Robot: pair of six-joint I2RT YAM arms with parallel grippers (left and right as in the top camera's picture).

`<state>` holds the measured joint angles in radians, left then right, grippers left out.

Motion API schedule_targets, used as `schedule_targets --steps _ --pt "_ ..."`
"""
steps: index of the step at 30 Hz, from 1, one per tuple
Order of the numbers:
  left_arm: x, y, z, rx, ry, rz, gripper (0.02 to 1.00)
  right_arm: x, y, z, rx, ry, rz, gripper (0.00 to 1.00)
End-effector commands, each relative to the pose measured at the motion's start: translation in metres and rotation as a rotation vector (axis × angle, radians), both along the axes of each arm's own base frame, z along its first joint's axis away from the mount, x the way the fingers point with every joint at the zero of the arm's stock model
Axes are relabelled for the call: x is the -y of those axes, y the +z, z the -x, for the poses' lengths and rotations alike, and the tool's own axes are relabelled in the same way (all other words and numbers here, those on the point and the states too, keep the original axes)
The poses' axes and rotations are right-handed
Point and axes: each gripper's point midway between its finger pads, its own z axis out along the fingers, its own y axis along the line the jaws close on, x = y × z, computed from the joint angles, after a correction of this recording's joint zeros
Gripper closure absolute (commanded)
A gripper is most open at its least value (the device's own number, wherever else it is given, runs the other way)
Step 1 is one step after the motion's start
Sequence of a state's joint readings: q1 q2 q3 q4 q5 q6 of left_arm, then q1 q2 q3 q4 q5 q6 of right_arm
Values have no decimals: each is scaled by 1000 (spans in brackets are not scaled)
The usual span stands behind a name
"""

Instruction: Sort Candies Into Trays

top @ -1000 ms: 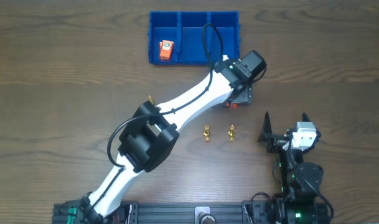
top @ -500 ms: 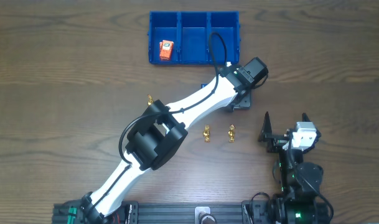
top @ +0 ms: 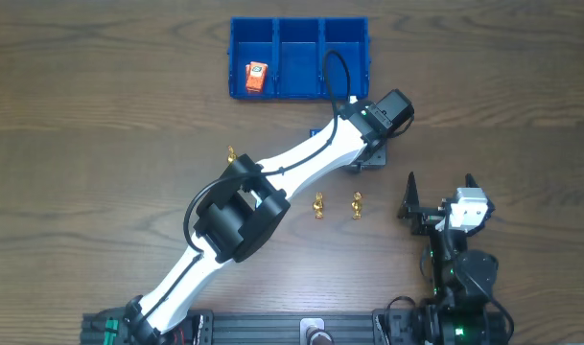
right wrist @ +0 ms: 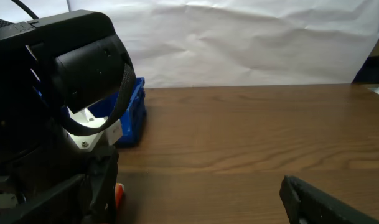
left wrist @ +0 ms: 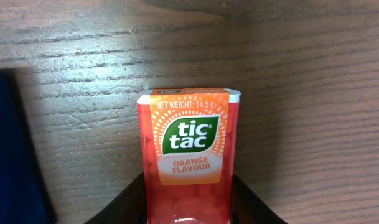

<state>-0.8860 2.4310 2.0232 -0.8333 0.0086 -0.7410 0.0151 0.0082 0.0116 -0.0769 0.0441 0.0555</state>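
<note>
Wooden tabletop (left wrist: 301,93) lies beneath the left end effector (left wrist: 189,202), clamped around the flat-lying orange candy box (left wrist: 189,140).

Counter (top: 100,144): dark brown wood, grain running crosswise, matt finish. Behind its far edge hangs a white sheet (right wrist: 251,43), creased, closing off the room. Dark shape at the sheet's edge (right wrist: 371,59), not identifiable. Light even.
</note>
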Motion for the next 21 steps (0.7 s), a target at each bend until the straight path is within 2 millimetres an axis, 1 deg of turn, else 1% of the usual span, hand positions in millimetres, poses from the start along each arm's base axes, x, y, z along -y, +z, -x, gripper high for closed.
schedule_targets --steps 1,3,4,5,7,8,10,12,13,15,16,18,20,21 --pt "-9 15 -12 54 23 -31 658 1 -1 0 -1 -2 12 3" --pt "-18 53 -28 131 34 -21 654 1 -1 0 -1 -2 12 3" --pt "-28 78 -38 179 46 -21 652 1 -1 0 -1 -2 12 3" --pt "-37 95 -45 213 60 -22 652 1 -1 0 -1 -2 12 3" --pt "-62 139 -64 297 74 -15 656 1 -1 0 -1 -2 12 3" --pt "-74 156 -73 328 81 -7 658 1 -1 0 -1 -2 12 3" --pt "-104 184 -90 375 104 -6 663 1 -1 0 -1 -2 12 3" --pt "-129 195 -101 389 127 -17 665 1 -1 0 -1 -2 12 3" --pt "-142 196 -108 389 136 -26 663 1 -1 0 -2 -2 12 3" --pt "-162 195 -119 382 142 -35 665 1 -1 0 -1 -2 12 3" --pt "-174 191 -126 373 147 -44 665 1 -1 0 -1 -2 12 3" --pt "-189 184 -135 360 150 -61 660 1 -1 0 -1 -2 12 3" --pt "-201 172 -143 338 147 -73 663 1 -1 0 -1 -2 12 3" --pt "-203 169 -145 333 141 -72 663 1 -1 0 -2 -2 12 3"
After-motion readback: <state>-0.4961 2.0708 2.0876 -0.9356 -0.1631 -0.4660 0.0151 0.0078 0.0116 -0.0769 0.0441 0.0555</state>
